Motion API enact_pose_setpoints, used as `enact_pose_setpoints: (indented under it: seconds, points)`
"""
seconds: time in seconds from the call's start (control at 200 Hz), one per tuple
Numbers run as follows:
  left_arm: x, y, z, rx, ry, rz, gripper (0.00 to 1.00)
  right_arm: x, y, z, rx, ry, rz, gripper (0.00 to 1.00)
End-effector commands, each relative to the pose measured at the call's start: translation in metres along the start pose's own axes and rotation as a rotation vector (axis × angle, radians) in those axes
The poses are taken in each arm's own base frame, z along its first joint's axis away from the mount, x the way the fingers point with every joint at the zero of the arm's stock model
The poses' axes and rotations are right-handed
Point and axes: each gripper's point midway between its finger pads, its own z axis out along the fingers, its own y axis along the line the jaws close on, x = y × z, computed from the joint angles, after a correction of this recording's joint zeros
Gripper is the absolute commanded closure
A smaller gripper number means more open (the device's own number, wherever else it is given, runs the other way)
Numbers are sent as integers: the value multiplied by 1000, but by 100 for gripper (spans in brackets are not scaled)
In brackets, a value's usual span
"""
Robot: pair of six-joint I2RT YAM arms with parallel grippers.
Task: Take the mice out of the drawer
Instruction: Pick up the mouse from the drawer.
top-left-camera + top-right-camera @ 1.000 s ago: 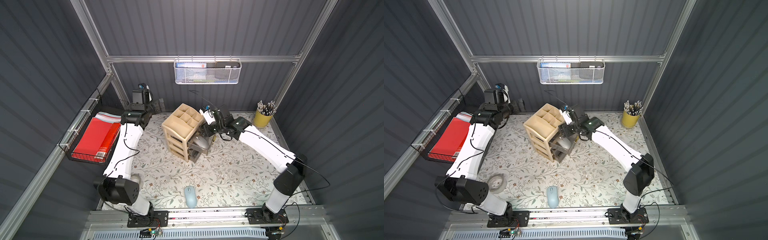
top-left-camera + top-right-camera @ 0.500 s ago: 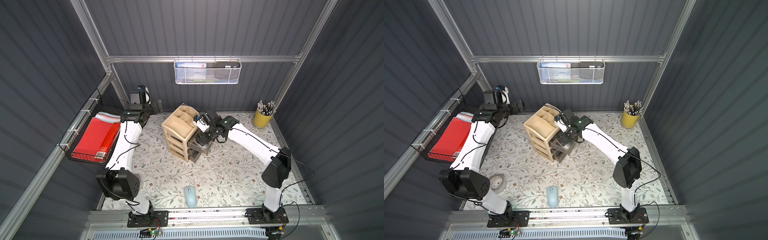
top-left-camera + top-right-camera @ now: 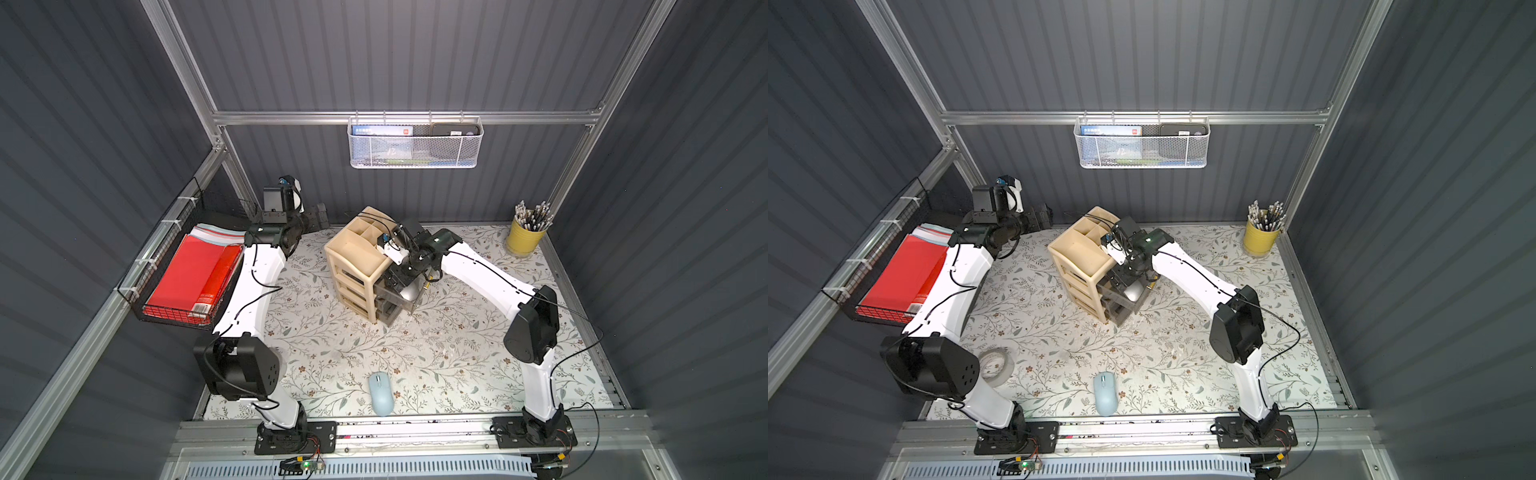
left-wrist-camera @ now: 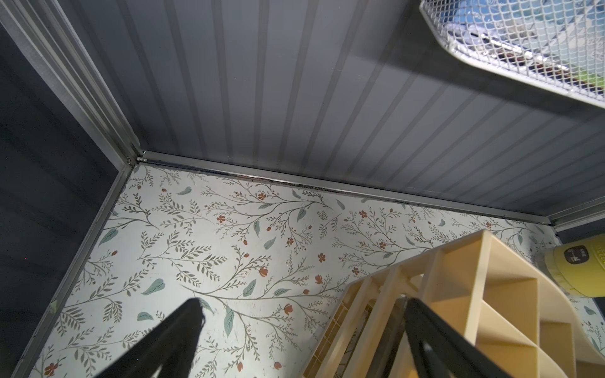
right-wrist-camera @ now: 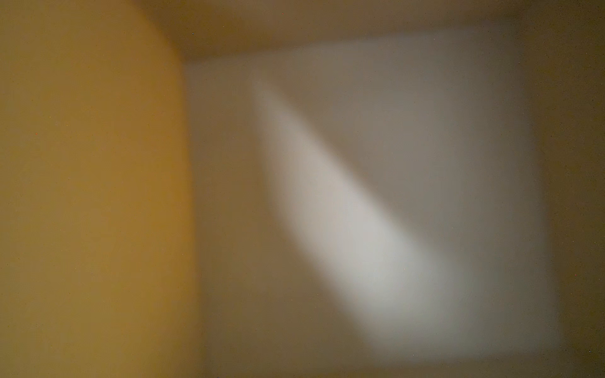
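The right gripper (image 3: 398, 277) reaches into the open drawer (image 3: 411, 308) over the silver mouse (image 3: 409, 291); its jaw state cannot be told. The pale blue mouse (image 3: 381, 392) lies out at 6 o'clock. The left gripper (image 4: 304, 307) gapes wide. The next move likely needs a centred pinch.

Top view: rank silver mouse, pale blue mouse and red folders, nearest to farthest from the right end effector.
From the right end effector:
1. silver mouse, in the open drawer beside it.
2. pale blue mouse, near the table front edge.
3. red folders, in the left-wall rack.
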Motion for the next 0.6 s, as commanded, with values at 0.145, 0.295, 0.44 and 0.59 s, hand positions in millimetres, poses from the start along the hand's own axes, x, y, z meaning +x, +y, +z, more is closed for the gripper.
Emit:
enact_pose_setpoints:
  seconds: [0.145,0.295,0.44,0.59]
  points:
    - [1,-7,-3,44,-17,24,1,25,3,9,-25,102,16,44]
    - [12,-6,4,54,-10,25,1,16,-1,-3,-3,65,20,58]
    - [18,-6,3,64,-8,25,1,12,1,-10,-8,46,13,65]
    - [17,-6,1,66,-15,25,1,6,-9,-17,39,26,29,74]
